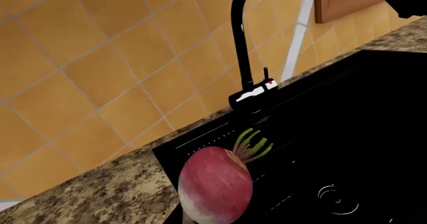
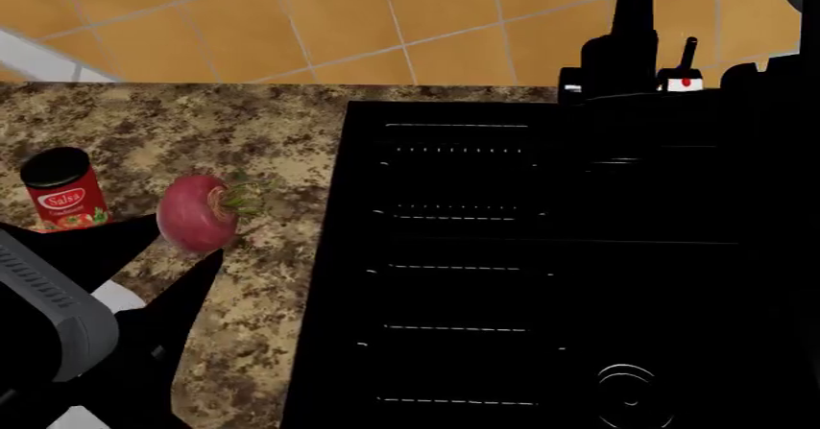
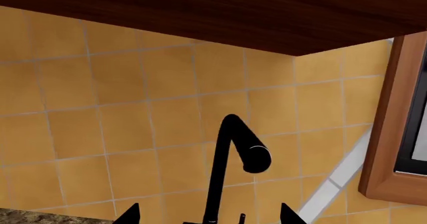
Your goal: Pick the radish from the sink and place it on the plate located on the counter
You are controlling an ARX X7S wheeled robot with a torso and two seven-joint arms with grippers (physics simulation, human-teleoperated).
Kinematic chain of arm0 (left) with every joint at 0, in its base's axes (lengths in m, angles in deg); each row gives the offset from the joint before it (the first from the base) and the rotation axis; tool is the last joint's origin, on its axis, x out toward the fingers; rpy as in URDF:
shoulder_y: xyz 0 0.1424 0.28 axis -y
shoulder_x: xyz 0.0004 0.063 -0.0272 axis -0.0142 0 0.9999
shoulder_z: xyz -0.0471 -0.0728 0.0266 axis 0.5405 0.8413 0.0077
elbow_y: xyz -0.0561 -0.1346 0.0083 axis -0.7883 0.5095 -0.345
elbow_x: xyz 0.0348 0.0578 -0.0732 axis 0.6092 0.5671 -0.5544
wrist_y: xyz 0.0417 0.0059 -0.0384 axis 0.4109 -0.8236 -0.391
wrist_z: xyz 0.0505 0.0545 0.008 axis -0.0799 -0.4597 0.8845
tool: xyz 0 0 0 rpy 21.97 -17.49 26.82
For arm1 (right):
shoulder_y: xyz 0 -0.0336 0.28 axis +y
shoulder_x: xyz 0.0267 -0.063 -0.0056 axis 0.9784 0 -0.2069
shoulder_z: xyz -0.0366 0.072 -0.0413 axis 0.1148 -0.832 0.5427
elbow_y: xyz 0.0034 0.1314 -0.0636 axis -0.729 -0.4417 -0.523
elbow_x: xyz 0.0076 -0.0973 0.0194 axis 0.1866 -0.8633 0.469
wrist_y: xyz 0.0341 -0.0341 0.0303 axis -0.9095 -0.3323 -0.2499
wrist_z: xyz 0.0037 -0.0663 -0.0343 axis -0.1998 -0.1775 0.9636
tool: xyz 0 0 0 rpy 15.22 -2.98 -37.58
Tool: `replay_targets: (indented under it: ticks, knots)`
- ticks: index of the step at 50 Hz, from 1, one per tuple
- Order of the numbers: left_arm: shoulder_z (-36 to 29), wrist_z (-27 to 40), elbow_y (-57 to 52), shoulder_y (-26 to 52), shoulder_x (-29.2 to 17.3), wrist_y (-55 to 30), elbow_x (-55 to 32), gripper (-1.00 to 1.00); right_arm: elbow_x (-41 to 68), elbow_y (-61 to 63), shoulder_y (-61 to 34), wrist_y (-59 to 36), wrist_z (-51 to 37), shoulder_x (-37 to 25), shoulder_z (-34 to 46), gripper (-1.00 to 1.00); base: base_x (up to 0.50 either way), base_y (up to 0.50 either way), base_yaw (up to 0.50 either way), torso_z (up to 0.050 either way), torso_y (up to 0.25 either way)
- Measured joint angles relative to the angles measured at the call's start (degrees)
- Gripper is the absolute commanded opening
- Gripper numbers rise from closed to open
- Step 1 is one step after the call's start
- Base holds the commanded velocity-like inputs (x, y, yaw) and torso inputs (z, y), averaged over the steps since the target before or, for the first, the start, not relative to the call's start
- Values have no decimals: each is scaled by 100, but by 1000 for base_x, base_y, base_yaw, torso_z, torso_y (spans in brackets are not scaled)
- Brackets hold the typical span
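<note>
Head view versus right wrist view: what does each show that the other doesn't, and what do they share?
Only the head view shows the radish held at the tips of the left gripper over the counter, the salsa can, a white corner that may be the plate, and the sink with its drain.

Only the right wrist view shows the faucet's curved spout, the dark wood cabinet underside and a wood frame.

Both show the black faucet, the orange tiled wall and some counter.
</note>
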Motion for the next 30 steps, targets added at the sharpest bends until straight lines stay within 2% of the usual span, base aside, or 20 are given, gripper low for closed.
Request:
replay_targets:
  ticks: [16,30]
  knots:
    - [10,-1,2,-2,3,-8,2,-100,36,-7,0,13,-41,-18,7,100,-13,370,0,0,0]
    - [25,10,-7,13,0,-23,-21,-100,98,16,-15,-27,-56,-12,-39,100,-294,470,0,0,0]
